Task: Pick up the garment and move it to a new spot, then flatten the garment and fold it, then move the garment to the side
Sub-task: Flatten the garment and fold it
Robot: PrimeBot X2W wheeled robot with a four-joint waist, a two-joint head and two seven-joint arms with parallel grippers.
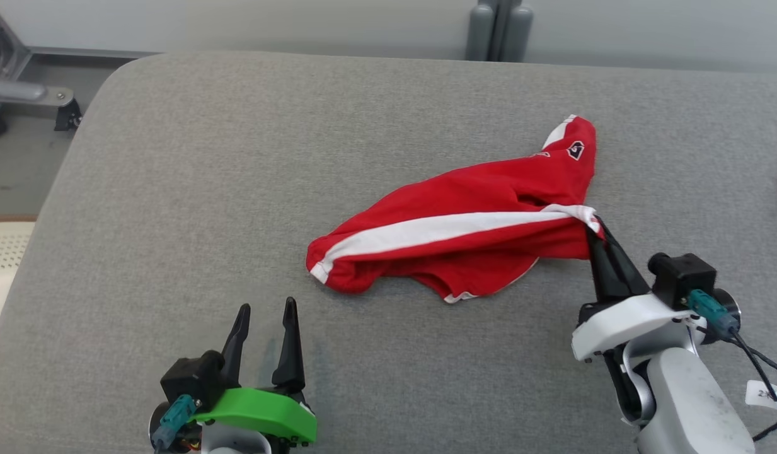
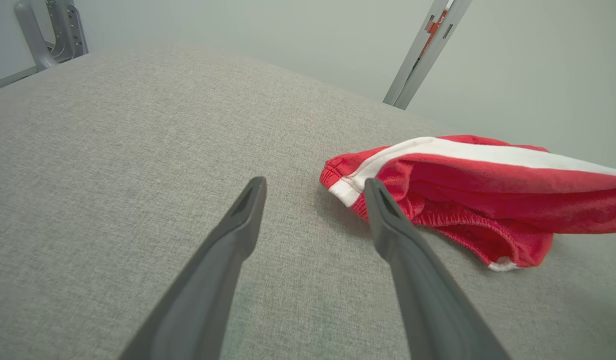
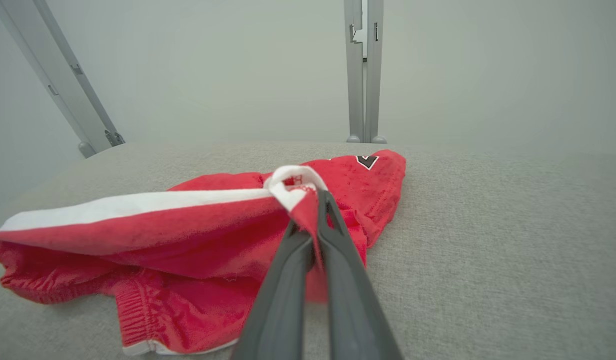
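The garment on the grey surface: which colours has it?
The garment is red with a white stripe; the head view shows it best.

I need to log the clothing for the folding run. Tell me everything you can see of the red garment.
The red soft-knit garment with a white side stripe, a gathered hem and a small dark diamond logo lies crumpled, unfolded, right of centre on the grey fabric-covered table. Its right end is pinched at the stripe between the shut fingers of the right gripper.
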